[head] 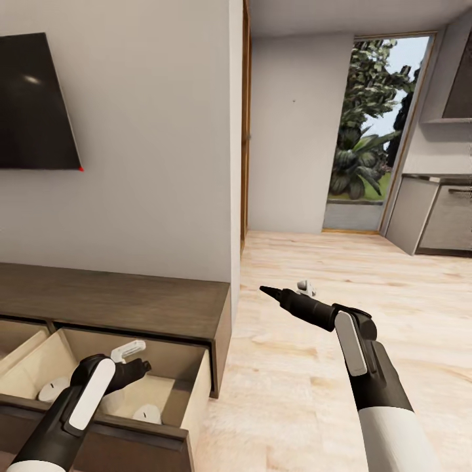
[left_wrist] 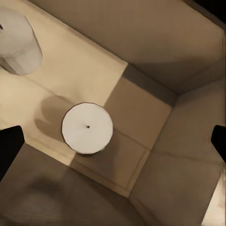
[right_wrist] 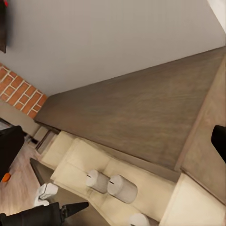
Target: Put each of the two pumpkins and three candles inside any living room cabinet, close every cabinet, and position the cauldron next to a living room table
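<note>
While L gripper hangs wide open, empty, over open cabinet drawer w/ candles, R gripper state unclear.

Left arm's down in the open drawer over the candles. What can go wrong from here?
1. The left gripper hangs open above an upright candle, with another candle close by. A careless pull-out could tip one.
2. The drawer stands open. Pushing it before the arm is out would likely jam the arm against the cabinet.
</note>
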Tool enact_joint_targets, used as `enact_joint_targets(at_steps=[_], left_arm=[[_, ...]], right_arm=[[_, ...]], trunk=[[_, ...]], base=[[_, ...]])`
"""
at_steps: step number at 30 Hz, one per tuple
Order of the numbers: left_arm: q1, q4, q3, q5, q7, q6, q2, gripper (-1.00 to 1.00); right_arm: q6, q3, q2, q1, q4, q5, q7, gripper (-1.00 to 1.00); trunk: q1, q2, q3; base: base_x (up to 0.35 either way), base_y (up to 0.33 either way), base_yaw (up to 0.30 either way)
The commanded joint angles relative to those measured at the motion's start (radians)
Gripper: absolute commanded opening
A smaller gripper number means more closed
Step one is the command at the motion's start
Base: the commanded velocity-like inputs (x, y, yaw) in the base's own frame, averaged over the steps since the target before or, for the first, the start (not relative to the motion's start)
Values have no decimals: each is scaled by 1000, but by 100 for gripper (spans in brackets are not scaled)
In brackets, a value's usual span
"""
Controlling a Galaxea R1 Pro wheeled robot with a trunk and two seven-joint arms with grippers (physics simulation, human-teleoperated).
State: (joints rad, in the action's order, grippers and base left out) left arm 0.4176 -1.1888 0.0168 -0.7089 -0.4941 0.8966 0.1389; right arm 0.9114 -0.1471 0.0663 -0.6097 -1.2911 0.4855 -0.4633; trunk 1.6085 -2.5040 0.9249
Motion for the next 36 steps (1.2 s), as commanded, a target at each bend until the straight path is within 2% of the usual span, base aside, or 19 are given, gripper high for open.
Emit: enact_joint_targets(at_steps=[1, 7, 10, 13, 16, 19, 36], left_arm=[[1, -1, 0, -11, -9, 2, 0, 100], [0, -13, 0, -11, -9, 2, 0, 100], [-3, -91, 8, -11, -9, 3, 1, 100], [-15, -175, 51, -12, -9, 39, 1, 100], [-20, -197, 97, -13, -9, 81, 1, 100], [-21, -204, 126, -13, -9, 93, 0, 100], [-22, -206, 133, -14, -9, 96, -1, 100]], right_arm=[[6, -3, 1, -1, 0, -5, -6, 100], [6, -3, 1, -1, 1, -5, -5, 100], [6, -3, 1, -1, 1, -5, -4, 100], [6, -3, 1, -1, 1, -5, -4, 100], [6, -3, 1, -1, 1, -5, -4, 100], [6, -3, 1, -1, 1, -5, -3, 100], [7, -2, 1, -1, -2, -4, -1, 100]], trunk=[[-1, 0, -3], [-3, 1, -26], [-5, 2, -38], [-6, 3, -49], [-7, 3, -61], [-10, 7, -72], [-75, 126, -125]], base=[[-6, 0, 0], [-1, 0, 0], [0, 0, 0], [0, 0, 0], [-88, 5, 0], [-270, 59, 0], [-335, 16, 0]])
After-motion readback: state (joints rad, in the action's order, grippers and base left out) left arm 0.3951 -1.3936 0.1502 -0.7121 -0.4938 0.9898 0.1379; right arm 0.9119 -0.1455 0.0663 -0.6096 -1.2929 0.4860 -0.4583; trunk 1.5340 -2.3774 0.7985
